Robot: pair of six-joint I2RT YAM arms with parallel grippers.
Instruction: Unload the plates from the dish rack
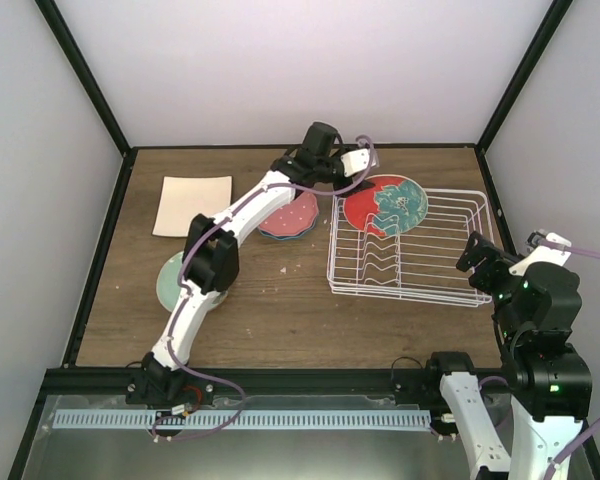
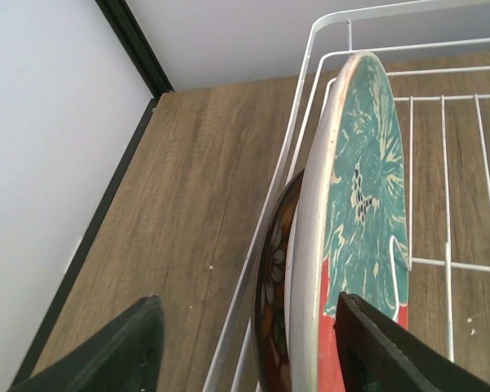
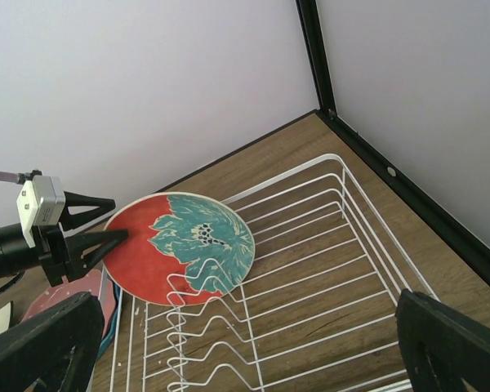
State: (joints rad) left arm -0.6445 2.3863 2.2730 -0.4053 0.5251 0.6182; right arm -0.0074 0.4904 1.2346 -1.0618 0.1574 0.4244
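The big red-and-teal plate (image 1: 385,205) is stood upright at the far left end of the dish rack (image 1: 410,297), with a small dark floral plate (image 2: 271,310) tucked right behind it. Both rims are straddled by the left gripper (image 2: 249,306), jaws partly open, nothing clamped. The right gripper (image 3: 251,304) is held wide open and empty near the rack's right side.

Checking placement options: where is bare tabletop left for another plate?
Bare wood along the near edge, between the mint green plate and the dish rack. Crowded farther back: beige plate, pink plate, left gripper by the rack.
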